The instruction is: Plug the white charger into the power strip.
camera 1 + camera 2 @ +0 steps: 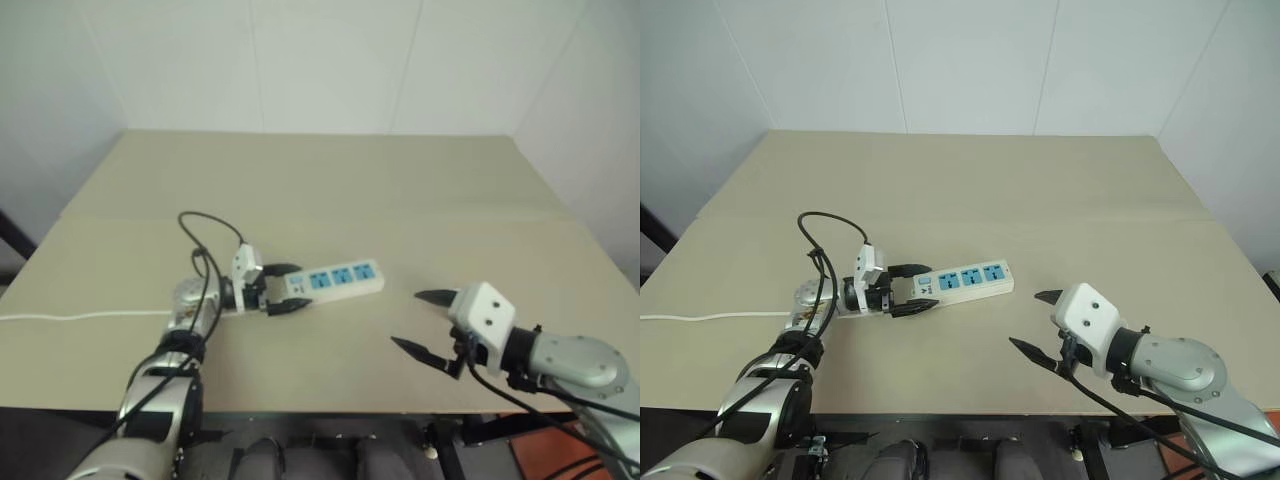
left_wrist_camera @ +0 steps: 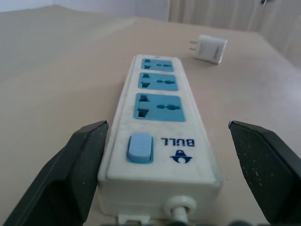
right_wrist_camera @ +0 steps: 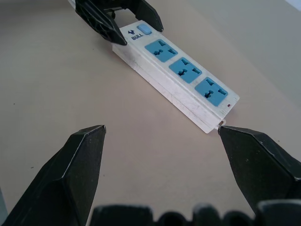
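The left end effector [image 1: 282, 288] is spread, its black fingers [image 2: 61, 179] straddling the switch end of the strip [image 1: 335, 281] without pinching it; in the left wrist view a gap shows on each side. The right end effector [image 1: 425, 322] is also spread wide and holds nothing, hovering over bare tabletop [image 1: 400, 200] at about four o'clock from the strip, well apart from it.

The strip is a long flat white bar of scuffed plastic with three blue socket faces in a row, a blue rocker switch [image 2: 139, 148] and a printed logo at the near end. Its thin white cord [image 1: 70, 316] runs off toward nine o'clock and is cut off by the picture's edge.

The charger [image 2: 210, 48], a small white rounded block with two prongs, lies on its side on the tabletop beyond the strip's far end, at about one o'clock from it in the left wrist view, apart from the strip. In the head views it is probably hidden behind the right arm's housing.

Black cables [image 1: 205, 250] loop above the left wrist. The tabletop is matte beige, smooth, with a faint seam across it.
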Controlling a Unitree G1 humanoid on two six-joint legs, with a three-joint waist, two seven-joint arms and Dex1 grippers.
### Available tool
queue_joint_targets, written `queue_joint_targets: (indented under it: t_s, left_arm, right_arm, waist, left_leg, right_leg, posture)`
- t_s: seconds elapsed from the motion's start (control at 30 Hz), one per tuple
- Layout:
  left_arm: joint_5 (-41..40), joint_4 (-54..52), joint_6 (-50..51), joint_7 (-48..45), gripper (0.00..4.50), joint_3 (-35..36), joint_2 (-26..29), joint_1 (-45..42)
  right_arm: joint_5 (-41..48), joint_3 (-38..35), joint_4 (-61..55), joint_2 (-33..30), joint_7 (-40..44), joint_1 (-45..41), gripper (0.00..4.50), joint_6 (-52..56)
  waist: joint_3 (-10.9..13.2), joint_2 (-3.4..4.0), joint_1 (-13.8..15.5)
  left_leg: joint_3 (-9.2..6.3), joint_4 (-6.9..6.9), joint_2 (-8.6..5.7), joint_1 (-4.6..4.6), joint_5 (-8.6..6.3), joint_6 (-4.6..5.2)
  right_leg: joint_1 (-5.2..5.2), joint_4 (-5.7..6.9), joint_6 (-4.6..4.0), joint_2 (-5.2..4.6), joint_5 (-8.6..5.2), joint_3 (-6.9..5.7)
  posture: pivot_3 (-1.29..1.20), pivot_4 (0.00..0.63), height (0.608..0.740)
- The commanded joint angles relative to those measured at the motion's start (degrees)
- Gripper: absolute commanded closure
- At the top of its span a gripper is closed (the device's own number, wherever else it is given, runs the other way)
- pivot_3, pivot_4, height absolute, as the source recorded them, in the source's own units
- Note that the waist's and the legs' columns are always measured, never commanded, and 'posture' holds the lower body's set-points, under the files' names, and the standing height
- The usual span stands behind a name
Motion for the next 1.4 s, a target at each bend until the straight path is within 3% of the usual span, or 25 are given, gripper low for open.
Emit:
queue_joint_targets:
  t_s: [0.03,0.43,0.9,1.07,1.27,1.4]
  left_arm:
    - [-1.81,3.3,-1.07,-4.78,0.05,1.35,0.93,-3.02]
    - [4.93,11.06,-13.59,2.36,0.05,-0.58,-0.31,-4.39]
    - [7.34,12.98,-13.35,3.88,0.05,-0.56,0.06,-3.94]
    - [8.81,13.2,-14.26,5.85,1.22,-1.16,0.23,-3.73]
    - [8.72,12.8,-13.65,3.37,1.24,-1.35,0.04,-4.57]
    - [7.6,11.97,-12.06,-3.04,1.24,-1.39,-0.19,-5.68]
  right_arm:
    - [-0.6,-1.55,-0.9,0.32,-0.2,-0.07,0.0,-1.63]
    - [-0.31,-3.4,-2.37,1.19,-1.32,1.38,0.0,-0.52]
    - [-0.5,-3.79,-2.56,0.71,-1.67,1.48,0.0,0.1]
    - [-0.87,-2.97,-2.09,0.88,-1.78,0.82,0.0,-0.1]
    - [-1.4,-3.52,-1.44,-0.53,-0.62,-0.2,0.0,-0.58]
    - [-7.0,-5.9,5.78,-9.5,7.63,-1.38,0.0,-10.04]
  waist:
    - [0.0,0.0,0.01]
    - [-0.01,-0.02,0.15]
    - [-0.04,-0.03,0.15]
    - [-0.08,-0.04,0.13]
    - [-0.09,-0.04,0.12]
    - [-0.09,-0.04,0.11]
  left_leg:
    - [0.0,0.0,0.0,-0.01,0.0,0.0]
    - [-0.01,0.0,0.0,0.0,0.0,0.0]
    - [0.0,0.0,0.0,0.02,0.0,0.0]
    - [0.0,0.0,0.0,0.06,0.0,0.0]
    - [0.0,0.0,0.0,0.11,0.0,0.0]
    - [0.02,0.0,-0.02,0.07,0.0,0.0]
  right_leg:
    - [0.0,0.0,0.0,0.0,0.0,0.0]
    - [0.02,-0.01,0.0,0.0,0.0,0.0]
    - [0.03,0.0,0.0,0.0,0.0,0.0]
    - [0.07,0.0,0.0,0.0,0.0,0.01]
    - [0.12,0.0,0.01,0.0,0.0,0.01]
    - [0.1,-0.04,0.01,-0.01,0.0,0.01]
  posture:
    - [0.0,0.15,0.74]
    - [0.0,0.15,0.74]
    - [0.0,0.15,0.74]
    - [0.0,0.15,0.74]
    - [0.0,0.15,0.74]
    - [0.0,0.15,0.74]
